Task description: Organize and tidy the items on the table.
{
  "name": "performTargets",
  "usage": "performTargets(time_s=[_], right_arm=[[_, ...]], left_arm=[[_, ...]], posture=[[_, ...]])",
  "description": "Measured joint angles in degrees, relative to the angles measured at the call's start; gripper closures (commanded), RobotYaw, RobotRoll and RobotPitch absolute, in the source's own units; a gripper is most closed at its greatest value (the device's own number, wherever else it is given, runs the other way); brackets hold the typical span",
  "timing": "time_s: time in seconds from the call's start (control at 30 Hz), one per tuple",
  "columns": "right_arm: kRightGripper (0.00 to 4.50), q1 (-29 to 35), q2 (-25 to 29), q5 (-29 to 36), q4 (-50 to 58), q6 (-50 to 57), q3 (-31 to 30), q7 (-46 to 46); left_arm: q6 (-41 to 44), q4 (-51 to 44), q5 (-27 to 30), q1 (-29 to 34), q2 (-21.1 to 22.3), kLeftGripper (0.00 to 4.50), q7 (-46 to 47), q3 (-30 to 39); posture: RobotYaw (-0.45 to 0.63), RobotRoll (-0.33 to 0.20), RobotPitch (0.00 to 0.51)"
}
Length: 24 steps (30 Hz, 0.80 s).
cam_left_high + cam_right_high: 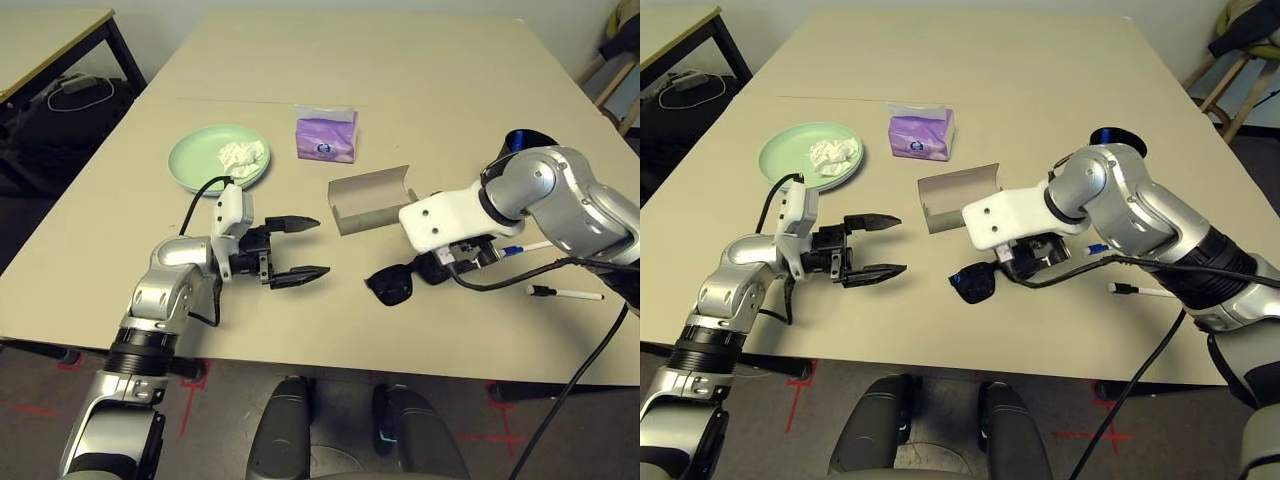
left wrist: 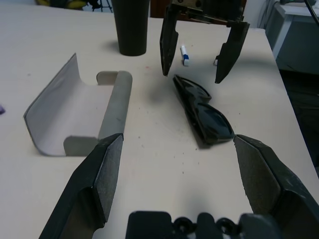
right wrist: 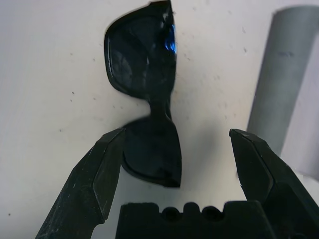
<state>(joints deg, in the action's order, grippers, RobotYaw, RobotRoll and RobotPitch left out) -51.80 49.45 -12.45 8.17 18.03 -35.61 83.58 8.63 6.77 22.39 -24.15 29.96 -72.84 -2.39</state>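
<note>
black sunglasses [image 3: 149, 99] beneath right gripper [image 3: 174, 164] — untouched

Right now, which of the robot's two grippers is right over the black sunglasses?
The right gripper. It points down with open fingers just above the black sunglasses. The left gripper is level and open, off to the side nearer the green plate.

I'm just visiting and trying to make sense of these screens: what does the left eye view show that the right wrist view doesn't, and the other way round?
Left eye view alone: the pale green plate holding crumpled white tissue, the purple tissue packet, a white-blue pen and the open left gripper.

Right wrist view alone: the open right gripper poised over one end of the black sunglasses.

Both: the sunglasses, the grey glasses case and the table.
</note>
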Motion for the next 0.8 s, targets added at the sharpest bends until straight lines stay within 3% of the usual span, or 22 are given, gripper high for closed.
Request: performTargets(time_s=[0.8], right_arm=[[0.00, 1.16, -6.15, -7.95, -2.91, -0.73, 0.00, 3.62]], left_arm=[[1.72, -3.69, -0.01, 1.97, 0.76, 0.03, 2.20, -0.34]], posture=[[0.30, 0.000, 0.172]])
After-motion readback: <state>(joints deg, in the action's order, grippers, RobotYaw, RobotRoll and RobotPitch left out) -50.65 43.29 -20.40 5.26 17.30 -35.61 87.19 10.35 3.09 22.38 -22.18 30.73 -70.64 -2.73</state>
